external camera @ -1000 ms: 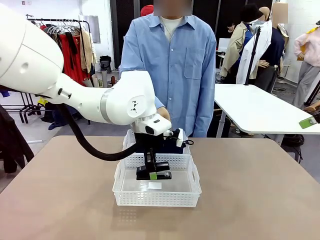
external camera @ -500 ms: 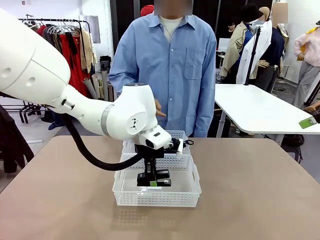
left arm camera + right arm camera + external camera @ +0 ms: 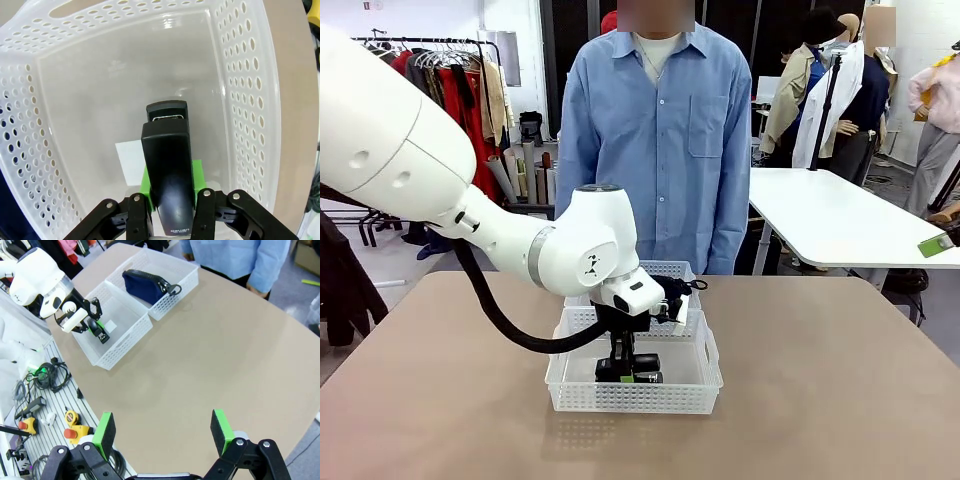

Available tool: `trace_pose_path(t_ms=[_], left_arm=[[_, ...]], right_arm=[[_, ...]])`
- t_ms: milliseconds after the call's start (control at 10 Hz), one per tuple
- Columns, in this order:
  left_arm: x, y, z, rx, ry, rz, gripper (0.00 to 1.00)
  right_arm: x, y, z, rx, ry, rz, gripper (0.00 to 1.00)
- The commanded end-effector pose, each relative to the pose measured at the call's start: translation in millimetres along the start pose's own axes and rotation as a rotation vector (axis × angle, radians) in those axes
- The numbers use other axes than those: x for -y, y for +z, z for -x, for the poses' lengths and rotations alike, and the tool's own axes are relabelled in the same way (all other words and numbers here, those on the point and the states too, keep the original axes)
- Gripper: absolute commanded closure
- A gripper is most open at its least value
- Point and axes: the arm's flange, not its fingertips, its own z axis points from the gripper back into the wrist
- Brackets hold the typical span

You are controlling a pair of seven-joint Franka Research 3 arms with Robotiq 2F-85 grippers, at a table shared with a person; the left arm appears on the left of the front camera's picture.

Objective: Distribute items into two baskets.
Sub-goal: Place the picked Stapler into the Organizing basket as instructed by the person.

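Black stapler (image 3: 167, 175), glossy, in white perforated basket (image 3: 247, 75).

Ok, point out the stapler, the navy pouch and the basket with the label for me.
stapler (image 3: 167, 180): left wrist view, on its black top arm, between the left claw's fingers.
navy pouch (image 3: 145, 284): right wrist view, on its fabric middle, inside the farther basket.
labelled basket (image 3: 247, 95): left wrist view, on its perforated side wall.

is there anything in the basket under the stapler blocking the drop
Nothing visible blocks it. The left gripper holds the stapler low inside the near basket, whose floor below shows only a flat white label. The navy pouch lies in the other basket.
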Motion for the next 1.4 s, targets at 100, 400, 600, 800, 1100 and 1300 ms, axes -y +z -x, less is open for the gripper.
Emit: trace_pose_path(t_ms=[100, 400, 600, 800, 1100, 1300], left_arm=[[-3, 4, 3, 0.001, -0.009, 0.001, 0.78], [-3, 5, 3, -0.001, -0.010, 0.004, 0.19], [-2, 7, 2, 0.001, -0.002, 0.006, 0.00], [-1, 15, 1, 0.013, -0.004, 0.017, 0.00], [8, 39, -2, 0.026, -0.008, 0.021, 0.00], [17, 55, -2, 0.025, -0.020, -0.005, 0.00]], right_arm=[[0, 1, 0, -0.002, 0.003, 0.002, 0.00], [0, 1, 0, -0.002, 0.003, 0.002, 0.00], [0, 1, 0, -0.002, 0.003, 0.002, 0.00], [0, 1, 0, -0.002, 0.003, 0.002, 0.00], [0, 1, 0, -0.002, 0.003, 0.002, 0.00], [0, 1, 0, -0.002, 0.003, 0.002, 0.00]])
